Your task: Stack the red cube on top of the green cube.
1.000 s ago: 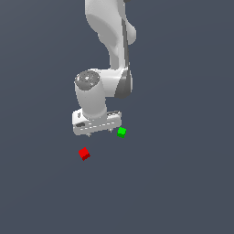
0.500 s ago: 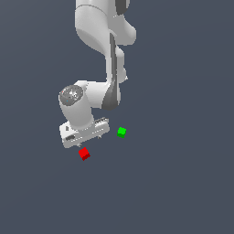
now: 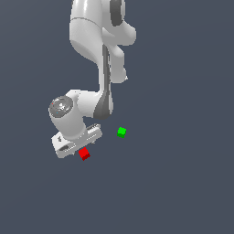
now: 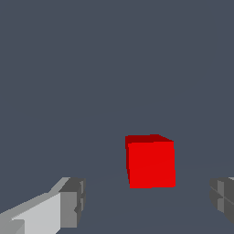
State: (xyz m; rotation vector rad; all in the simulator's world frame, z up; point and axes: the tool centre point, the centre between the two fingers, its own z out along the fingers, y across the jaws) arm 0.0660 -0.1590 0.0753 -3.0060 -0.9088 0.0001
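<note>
Red cube: on the flat grey surface, at the gripper's working end; in the wrist view it lies between the two fingertips, touching neither. Ungrasped.

Green cube: on the same surface, at about 2 o'clock from the red cube in the exterior view, apart from it, nothing on top.

Gripper: fingers spread wide, empty.

Progress, as judged: early; arm positioned over the red cube. Remaining: close, lift, carry, set down on green, release.

Containers: none visible.
</note>
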